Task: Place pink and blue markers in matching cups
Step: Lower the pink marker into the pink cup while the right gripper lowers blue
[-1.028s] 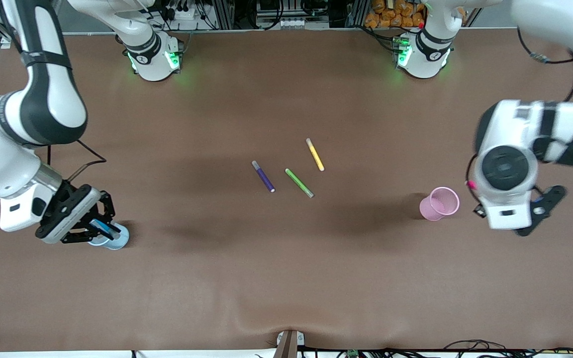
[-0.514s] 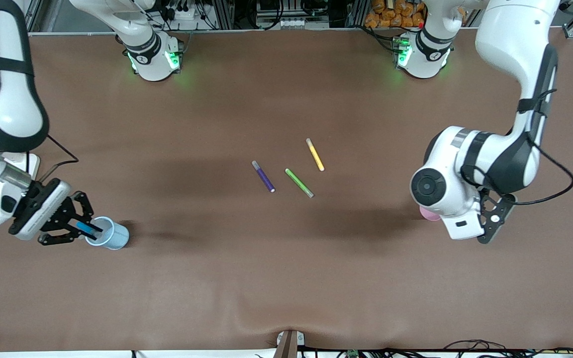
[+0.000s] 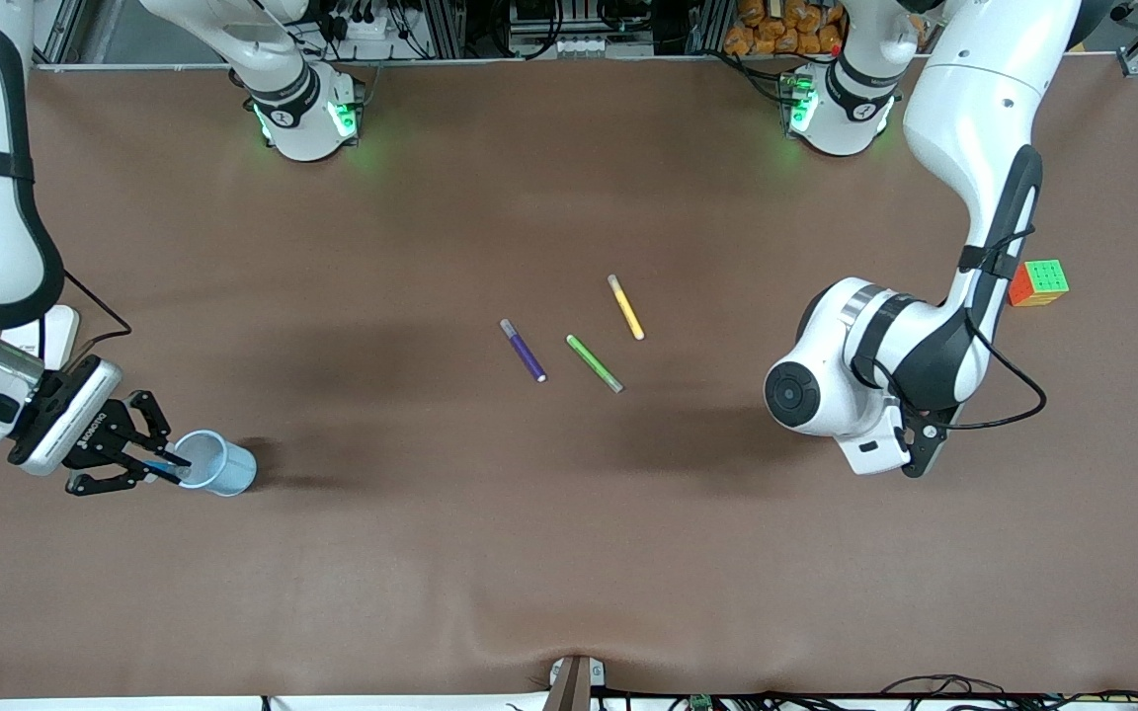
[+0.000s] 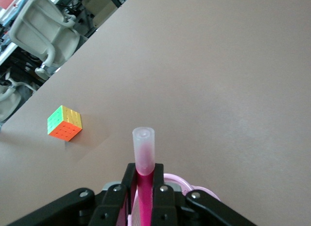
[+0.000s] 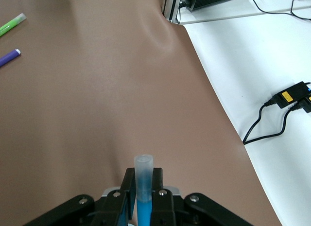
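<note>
Three pens lie side by side near the counter's point(image 3: 569, 553) middle: the outer pen point(image 3: 625, 307) toward the left arm's end is farthest from the front camera, with the middle pen point(image 3: 594, 362) and the other outer pen point(image 3: 523, 350) nearer. The first cup point(image 3: 223, 466) stands on the counter toward the right arm's end, well apart from the pens, and the right end effector point(image 3: 159, 470) sits just beside its rim, clamping the first marker point(image 5: 144, 184). Toward the left arm's end lies a puzzle cube point(image 3: 1038, 282), and there the left end effector point(image 4: 144, 176) grips the second marker point(image 4: 144, 155) directly above the second cup point(image 4: 177, 178).
</note>
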Controlling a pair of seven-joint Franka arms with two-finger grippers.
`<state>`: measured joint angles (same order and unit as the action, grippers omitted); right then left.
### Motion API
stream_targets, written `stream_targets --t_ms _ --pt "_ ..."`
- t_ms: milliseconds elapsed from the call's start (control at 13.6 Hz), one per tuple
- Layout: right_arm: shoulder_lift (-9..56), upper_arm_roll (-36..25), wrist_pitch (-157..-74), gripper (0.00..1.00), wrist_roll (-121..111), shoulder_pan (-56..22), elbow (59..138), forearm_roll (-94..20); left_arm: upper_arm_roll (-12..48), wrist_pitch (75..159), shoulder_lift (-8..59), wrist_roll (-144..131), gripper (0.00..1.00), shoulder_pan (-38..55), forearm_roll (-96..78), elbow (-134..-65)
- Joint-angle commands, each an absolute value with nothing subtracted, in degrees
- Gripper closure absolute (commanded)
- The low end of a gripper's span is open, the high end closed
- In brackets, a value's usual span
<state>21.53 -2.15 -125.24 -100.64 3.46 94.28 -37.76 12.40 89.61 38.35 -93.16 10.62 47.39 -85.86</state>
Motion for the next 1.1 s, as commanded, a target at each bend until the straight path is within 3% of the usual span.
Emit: stream_targets --t_ms 0,147,440,514,587,661,734,1028 --pt "22.6 -1.2 -123.5 1.0 -108.9 5.4 94.0 -42.3 12.2 88.0 38.6 -95.0 1.0 11.2 48.4 -85.4" --pt "22.8 -1.3 -117.9 1.0 -111.0 6.3 94.0 -43.2 12.2 88.1 39.3 -95.0 1.0 11.3 48.2 -85.3" --pt "23.4 -1.2 -115.3 1.0 -111.8 8.1 94.0 -43.3 12.4 88.7 40.3 -94.9 1.0 11.1 47.6 -84.7" --pt "23.4 -1.2 -114.6 1.0 -111.8 9.0 94.0 -43.5 12.4 89.5 40.3 -94.9 0.92 10.9 47.2 -84.6" --pt "23.4 -1.2 -114.0 1.0 -111.7 9.7 94.0 -43.9 12.4 90.2 40.3 -94.6 0.78 10.8 47.2 -84.6" --pt "23.5 -1.2 -112.8 1.0 -111.7 10.0 94.0 -45.6 12.3 90.3 40.3 -93.9 0.49 10.9 47.7 -84.6" --pt "23.8 -1.3 -111.7 1.0 -111.7 10.5 94.0 -47.1 12.2 90.4 40.0 -93.0 0.0 10.8 48.9 -84.6" --pt "27.6 -1.2 -110.7 1.0 -111.8 12.2 91.8 -51.9 12.2 90.3 37.5 -82.3 0.0 10.7 49.2 -81.7"
